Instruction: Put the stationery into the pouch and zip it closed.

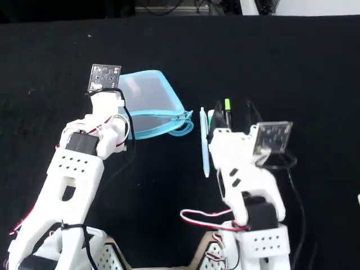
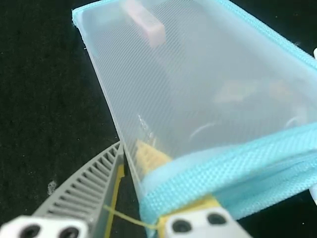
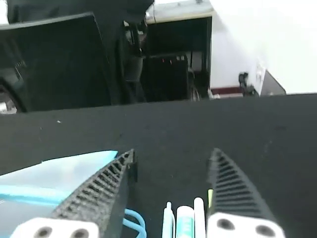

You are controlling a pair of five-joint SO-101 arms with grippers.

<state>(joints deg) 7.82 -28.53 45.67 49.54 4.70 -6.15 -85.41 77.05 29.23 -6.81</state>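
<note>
High view is showing the pouch (image 1: pixel 149 104) held up left of centre; left gripper (image 2: pixel 128 158) is clamping its near-left corner; right gripper (image 3: pixel 172 153) is hanging spread open above the pens (image 3: pixel 184 220).

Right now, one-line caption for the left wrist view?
Left gripper pinching the pouch by its edge, an eraser inside.

The left arm (image 1: pixel 79 173) and the right arm (image 1: pixel 243 169) are white plastic with black motors, red and black cables and ribbed claw fingers (image 3: pixel 99 193), grey on the left and black on the right.
</note>
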